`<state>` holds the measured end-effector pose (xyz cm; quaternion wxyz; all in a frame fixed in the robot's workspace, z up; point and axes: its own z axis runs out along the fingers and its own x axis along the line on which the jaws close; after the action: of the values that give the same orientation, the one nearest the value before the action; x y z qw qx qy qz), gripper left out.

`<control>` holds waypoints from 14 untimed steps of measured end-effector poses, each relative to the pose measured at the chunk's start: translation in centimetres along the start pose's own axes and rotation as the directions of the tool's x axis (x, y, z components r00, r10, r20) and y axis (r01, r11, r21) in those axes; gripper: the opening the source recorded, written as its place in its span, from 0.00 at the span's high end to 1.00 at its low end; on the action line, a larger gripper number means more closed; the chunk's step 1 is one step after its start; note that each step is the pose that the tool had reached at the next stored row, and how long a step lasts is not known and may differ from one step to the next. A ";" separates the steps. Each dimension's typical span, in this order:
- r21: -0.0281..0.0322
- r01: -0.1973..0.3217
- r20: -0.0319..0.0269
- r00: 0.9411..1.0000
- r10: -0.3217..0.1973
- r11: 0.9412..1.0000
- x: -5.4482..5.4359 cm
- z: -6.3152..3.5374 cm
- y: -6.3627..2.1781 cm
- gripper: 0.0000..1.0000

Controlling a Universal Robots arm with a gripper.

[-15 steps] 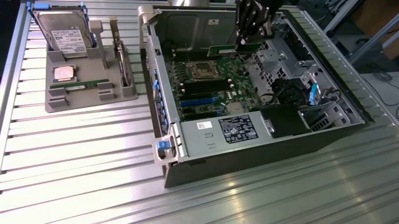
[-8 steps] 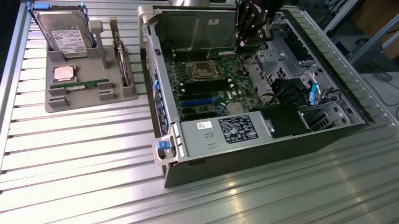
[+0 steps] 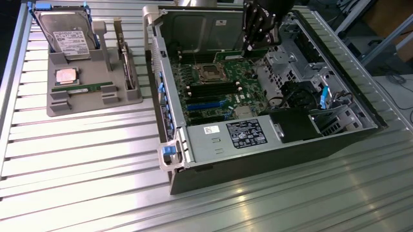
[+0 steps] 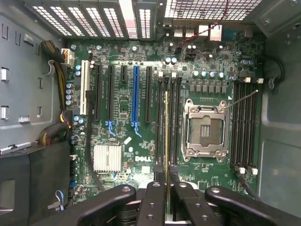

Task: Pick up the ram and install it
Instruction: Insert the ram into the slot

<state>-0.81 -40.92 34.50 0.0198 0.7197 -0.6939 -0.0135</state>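
Observation:
My gripper [image 4: 167,181] is shut on the ram [image 4: 167,141], which I see edge-on as a thin gold-green strip running out from between the black fingers [image 4: 155,197]. The ram hangs over the black memory slots [image 4: 173,117] beside the open processor socket [image 4: 204,129] on the green motherboard [image 4: 122,108]. In the exterior view the gripper [image 3: 261,31] reaches down into the far end of the open computer case [image 3: 174,159], above the motherboard [image 3: 226,92].
A grey tray [image 3: 90,104] at the exterior view's left holds a hard drive [image 3: 67,36], a square processor chip [image 3: 66,76], a green stick [image 3: 81,89] and an upright expansion card [image 3: 125,63]. Inside the case are the power supply [image 3: 239,135], cables [image 4: 61,89] and a heatsink [image 4: 107,157].

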 end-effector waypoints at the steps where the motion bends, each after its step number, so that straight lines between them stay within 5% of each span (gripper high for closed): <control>1: 0.000 0.000 0.000 1.000 0.000 1.000 0.0 0.08 0.00 0.87; 14: 0.000 0.000 0.000 1.000 0.000 1.000 0.1 1.07 -0.04 0.87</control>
<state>-0.81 -41.05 33.43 0.0199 0.7197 -0.6939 -0.0135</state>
